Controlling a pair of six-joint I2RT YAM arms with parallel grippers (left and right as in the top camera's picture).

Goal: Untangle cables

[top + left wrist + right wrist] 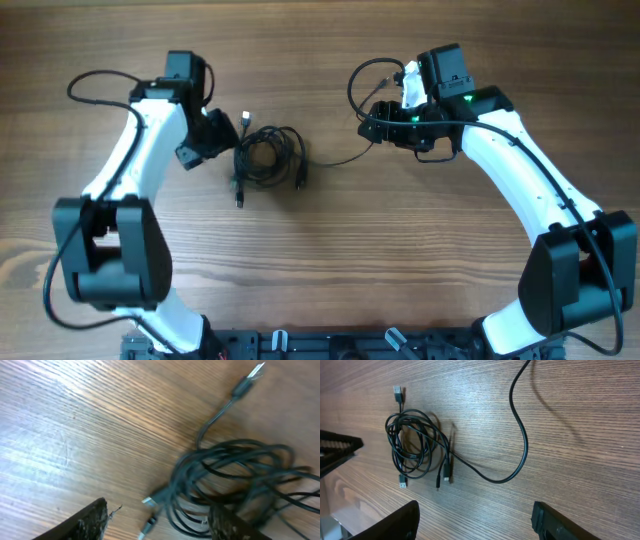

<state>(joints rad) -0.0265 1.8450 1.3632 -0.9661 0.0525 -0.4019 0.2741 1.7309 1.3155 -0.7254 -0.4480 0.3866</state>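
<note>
The cables (268,158) lie as a tangled coil of thin black cords at the table's middle left, with plug ends sticking out at top and bottom. One loose strand (345,160) runs right toward my right gripper (378,122). My left gripper (212,138) is open at the coil's left edge. In the left wrist view its fingers (160,527) straddle the coil's near loops (235,475) and a silver-tipped plug (150,501). In the right wrist view my right gripper (475,525) is open and empty, apart from the coil (415,445); the strand (520,435) curves past and leaves the top.
The wooden table (330,260) bears nothing else. Thicker black wires loop off both arms, one by the left arm (90,85) and one by the right wrist (360,80). Both arm bases stand at the front edge.
</note>
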